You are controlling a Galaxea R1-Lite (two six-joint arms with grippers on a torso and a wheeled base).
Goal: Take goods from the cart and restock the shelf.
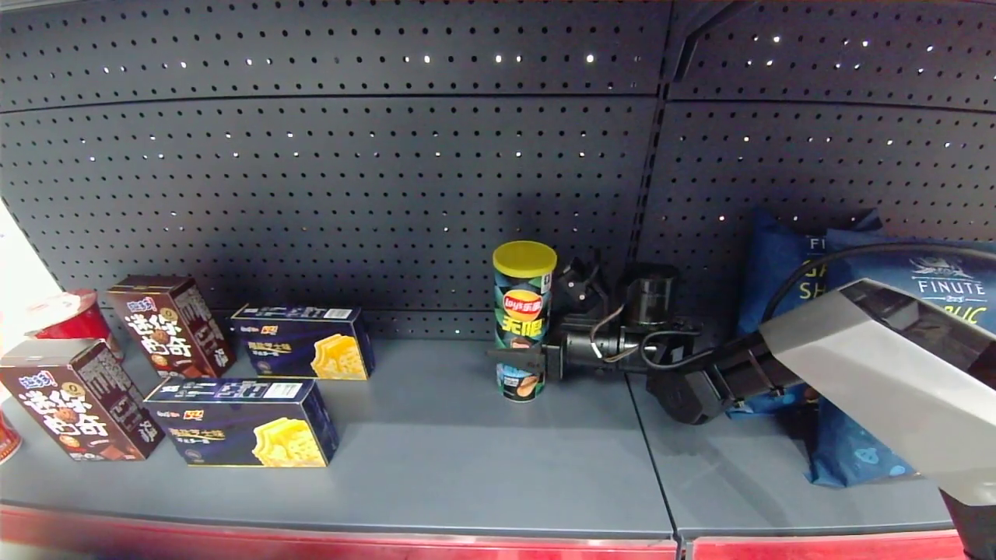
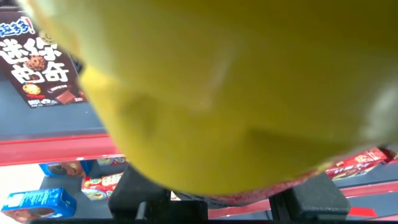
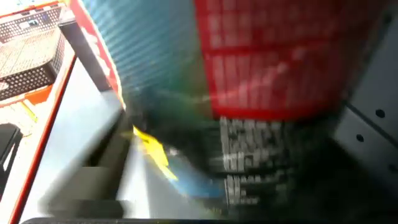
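A tall chips can (image 1: 524, 311) with a yellow lid stands upright on the grey shelf (image 1: 467, 443), near the middle by the pegboard back. My right gripper (image 1: 520, 359) comes in from the right and is closing on the can's lower half, one finger (image 1: 513, 356) crossing in front of it. In the right wrist view the can (image 3: 267, 74) looms very close and blurred. My left gripper (image 2: 224, 200) is shut on a big yellow package (image 2: 236, 87), which hides most of what lies beyond it.
On the shelf's left stand two brown cookie boxes (image 1: 171, 323) (image 1: 78, 400), two dark blue boxes (image 1: 307, 342) (image 1: 249, 420) and a red cup (image 1: 70, 315). Blue bags (image 1: 786, 272) lean at the right. The shelf has a red front edge (image 1: 334, 537). An orange-rimmed basket (image 3: 31, 50) sits below.
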